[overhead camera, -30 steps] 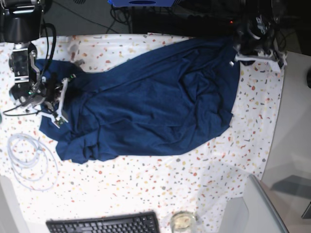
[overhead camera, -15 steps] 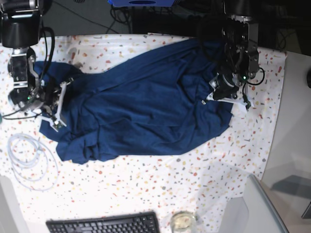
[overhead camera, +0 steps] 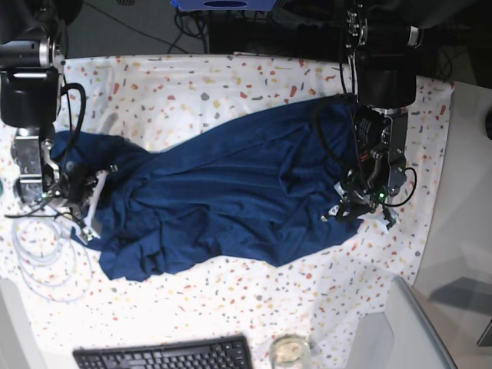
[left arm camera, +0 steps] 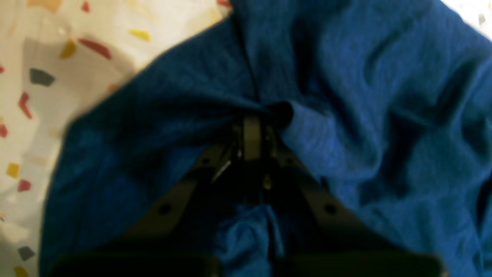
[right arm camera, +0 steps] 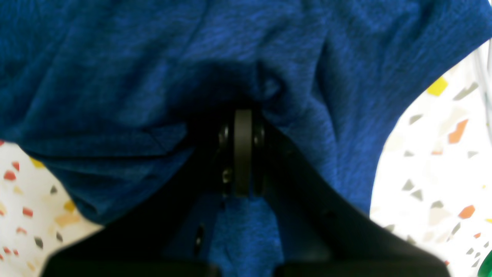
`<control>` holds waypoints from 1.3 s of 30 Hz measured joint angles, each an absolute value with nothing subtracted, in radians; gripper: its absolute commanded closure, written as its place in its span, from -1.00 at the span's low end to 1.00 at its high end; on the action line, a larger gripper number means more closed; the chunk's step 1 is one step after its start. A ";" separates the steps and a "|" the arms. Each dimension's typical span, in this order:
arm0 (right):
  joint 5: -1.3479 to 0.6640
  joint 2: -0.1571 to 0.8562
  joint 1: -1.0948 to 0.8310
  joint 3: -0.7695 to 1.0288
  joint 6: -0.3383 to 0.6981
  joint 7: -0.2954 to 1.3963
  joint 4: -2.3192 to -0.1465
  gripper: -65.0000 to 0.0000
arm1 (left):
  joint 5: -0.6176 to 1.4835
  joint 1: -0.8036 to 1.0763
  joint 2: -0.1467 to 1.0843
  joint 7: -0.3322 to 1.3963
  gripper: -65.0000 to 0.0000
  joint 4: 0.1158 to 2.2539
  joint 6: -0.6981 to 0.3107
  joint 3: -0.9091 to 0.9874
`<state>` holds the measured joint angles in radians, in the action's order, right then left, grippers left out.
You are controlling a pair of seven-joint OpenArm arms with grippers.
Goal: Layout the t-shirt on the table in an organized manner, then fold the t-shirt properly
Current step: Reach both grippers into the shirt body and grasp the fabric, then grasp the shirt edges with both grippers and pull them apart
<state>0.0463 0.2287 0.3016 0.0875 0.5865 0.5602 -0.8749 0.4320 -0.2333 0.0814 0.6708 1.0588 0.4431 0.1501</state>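
Note:
The navy-blue t-shirt (overhead camera: 223, 192) lies crumpled across the speckled table (overhead camera: 254, 300), stretched between both arms. On the base view's right, my left gripper (overhead camera: 350, 214) is shut on the t-shirt's edge. In the left wrist view the left gripper (left arm camera: 251, 123) pinches a fold of the t-shirt (left arm camera: 365, 96), with cloth bunched between its fingers. On the base view's left, my right gripper (overhead camera: 86, 211) is shut on the t-shirt's other end. The right wrist view shows the right gripper (right arm camera: 243, 123) buried in the t-shirt (right arm camera: 153, 69).
A coiled white cable (overhead camera: 42, 257) lies on the table beside the right arm. A black keyboard (overhead camera: 165, 355) and a small glass dish (overhead camera: 290, 351) sit at the near edge. A grey surface (overhead camera: 465, 192) borders the table's right side.
The left arm came down from the far corner onto the t-shirt's right edge and shut on it. Both grippers moved toward the near side, dragging the t-shirt with them.

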 measured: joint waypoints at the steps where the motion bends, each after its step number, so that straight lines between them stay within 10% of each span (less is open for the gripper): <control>1: 0.051 0.228 0.306 0.087 0.572 0.561 -0.875 0.98 | 0.436 -0.244 0.078 0.671 1.00 1.057 0.442 0.150; 19: 0.041 0.231 -0.025 0.087 0.565 0.667 -1.494 0.98 | 0.813 0.407 0.067 0.839 1.00 1.804 0.447 0.426; 22: 0.050 0.234 -0.052 0.088 0.565 0.675 -1.497 0.98 | 0.815 0.480 0.064 0.838 0.92 1.825 0.409 0.457; 27: 0.048 0.232 -0.065 0.088 0.565 0.665 -1.497 0.98 | 0.702 0.499 0.051 0.831 0.06 1.783 0.340 0.463; 39: 0.049 0.232 -0.081 0.088 0.565 0.670 -1.497 0.98 | 0.556 0.416 0.022 0.717 0.22 1.672 0.332 0.353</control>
<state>0.0486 0.2317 -0.0814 0.0875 0.5652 0.6704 -1.4971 0.5560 0.4160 0.0223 0.7174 1.6722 0.3321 0.3531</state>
